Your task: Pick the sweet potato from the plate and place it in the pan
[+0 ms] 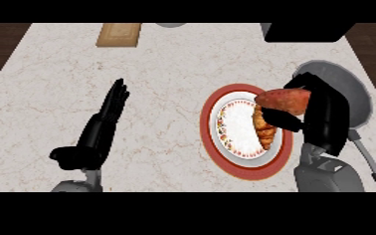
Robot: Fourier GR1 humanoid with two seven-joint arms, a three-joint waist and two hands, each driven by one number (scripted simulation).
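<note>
While the right hand [327,117] clamps it: sweet potato [285,99] sits over the plate's upper right rim, between plate and pan.
Right hand: fingers and thumb curled round the sweet potato.
Plate [209,124]: red rim, croissant [264,129] on it.
Pan [345,82]: grey, just right of the plate, partly hidden by the right hand.
Left hand [103,122]: fingers straight and together, held above the counter [161,79], well left of the plate.

Pale veined marble counter [169,69], light wooden board [118,34], matt grey metal pan [346,85], glossy red-rimmed plate [207,124]
</note>
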